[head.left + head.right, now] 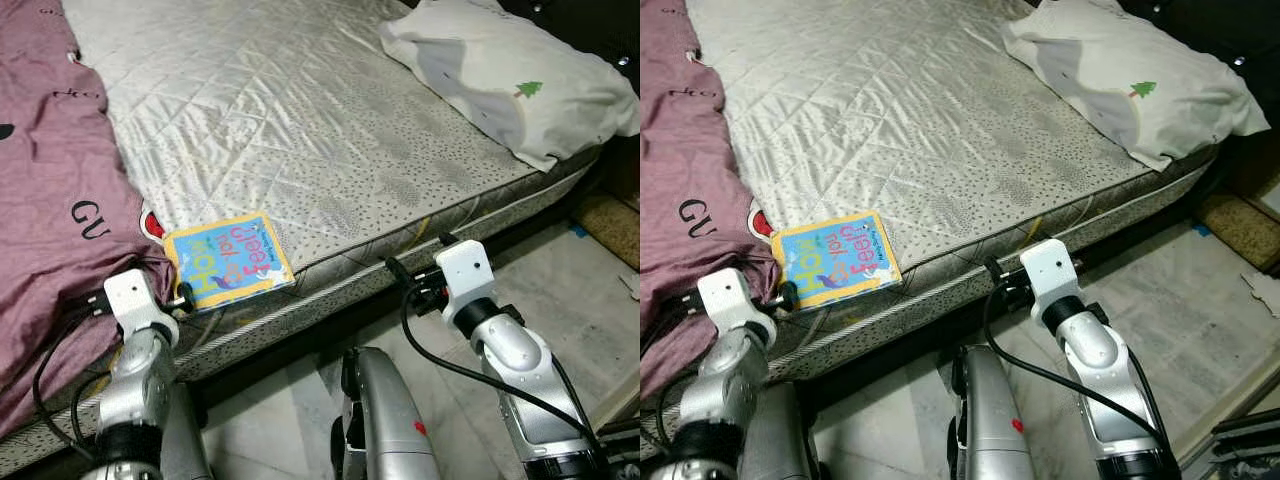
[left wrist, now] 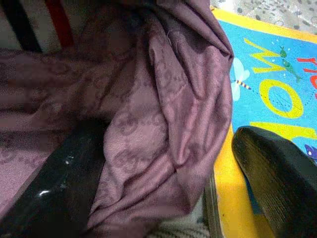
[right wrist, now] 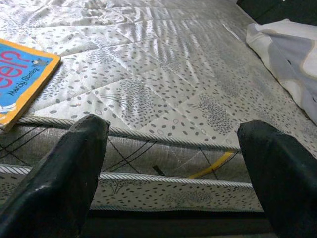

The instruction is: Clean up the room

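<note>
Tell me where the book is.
The book lies flat at the near edge of the mattress, on the robot's left, beside the purple blanket, with the left gripper at its corner.

Silver-grey quilted mattress (image 1: 300, 130) w/ dark speckle print fills centre; mauve blanket (image 1: 50, 180) w/ black lettering at left; white pillow (image 1: 510, 80), green tree motif, upper right; blue book (image 1: 228, 262), yellow border, multicolour lettering, lower left.

Mauve blanket (image 2: 163, 124) bunched between spread black fingers (image 2: 277, 173), one resting on yellow-edged blue book (image 2: 277, 84)
</note>
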Available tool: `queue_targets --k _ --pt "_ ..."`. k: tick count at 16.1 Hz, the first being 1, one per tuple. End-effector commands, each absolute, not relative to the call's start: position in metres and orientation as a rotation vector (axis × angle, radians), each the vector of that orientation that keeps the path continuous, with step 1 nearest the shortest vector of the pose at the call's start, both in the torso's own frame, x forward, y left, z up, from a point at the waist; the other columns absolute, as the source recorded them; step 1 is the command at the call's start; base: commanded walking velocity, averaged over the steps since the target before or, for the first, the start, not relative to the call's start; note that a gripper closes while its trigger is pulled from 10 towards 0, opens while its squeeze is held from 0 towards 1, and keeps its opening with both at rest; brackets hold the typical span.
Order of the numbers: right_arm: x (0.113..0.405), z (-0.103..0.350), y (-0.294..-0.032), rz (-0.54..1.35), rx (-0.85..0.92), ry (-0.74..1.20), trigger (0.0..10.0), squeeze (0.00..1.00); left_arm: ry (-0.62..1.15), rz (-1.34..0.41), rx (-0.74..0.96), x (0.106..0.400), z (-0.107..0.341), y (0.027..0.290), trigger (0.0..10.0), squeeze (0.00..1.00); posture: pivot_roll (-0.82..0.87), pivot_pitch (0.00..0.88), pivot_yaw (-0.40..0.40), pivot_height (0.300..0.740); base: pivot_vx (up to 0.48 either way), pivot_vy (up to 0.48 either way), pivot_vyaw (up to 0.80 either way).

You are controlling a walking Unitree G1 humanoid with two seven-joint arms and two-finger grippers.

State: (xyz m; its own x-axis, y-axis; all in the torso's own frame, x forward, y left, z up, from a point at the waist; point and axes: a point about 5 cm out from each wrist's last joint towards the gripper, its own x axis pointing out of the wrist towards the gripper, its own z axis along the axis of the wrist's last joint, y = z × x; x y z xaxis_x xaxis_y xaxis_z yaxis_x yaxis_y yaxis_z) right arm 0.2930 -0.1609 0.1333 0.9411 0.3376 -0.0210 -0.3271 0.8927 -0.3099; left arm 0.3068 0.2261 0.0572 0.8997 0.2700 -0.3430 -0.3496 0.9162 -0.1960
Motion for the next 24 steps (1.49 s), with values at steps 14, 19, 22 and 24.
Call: queue_targets --k 14,19,22,24 --pt "0.3 0.14 -0.166 0.315 -0.351 -0.061 10.0 0.0 0.154 0.052 -0.491 0.346 0.076 0.193 0.0 0.0 -0.15 0.134 -0.107 0.515 0.0 0.0 0.0" --pt "0.301 0.141 -0.168 0.305 -0.354 -0.067 10.0 0.0 0.134 0.076 -0.485 0.349 0.079 0.196 0.0 0.0 -0.15 0.133 -0.101 0.515 0.0 0.0 0.0" --pt "0.3 0.14 -0.168 0.304 -0.353 -0.068 10.0 0.0 0.148 0.16 -0.463 0.346 0.074 0.202 10.0 0.0 -0.15 0.134 -0.098 0.515 0.0 0.0 0.0" --pt "0.299 0.139 -0.169 0.301 -0.353 -0.064 10.0 0.0 0.136 0.274 -0.437 0.338 0.069 0.216 10.0 0.0 -0.15 0.135 -0.097 0.515 0.0 0.0 0.0"
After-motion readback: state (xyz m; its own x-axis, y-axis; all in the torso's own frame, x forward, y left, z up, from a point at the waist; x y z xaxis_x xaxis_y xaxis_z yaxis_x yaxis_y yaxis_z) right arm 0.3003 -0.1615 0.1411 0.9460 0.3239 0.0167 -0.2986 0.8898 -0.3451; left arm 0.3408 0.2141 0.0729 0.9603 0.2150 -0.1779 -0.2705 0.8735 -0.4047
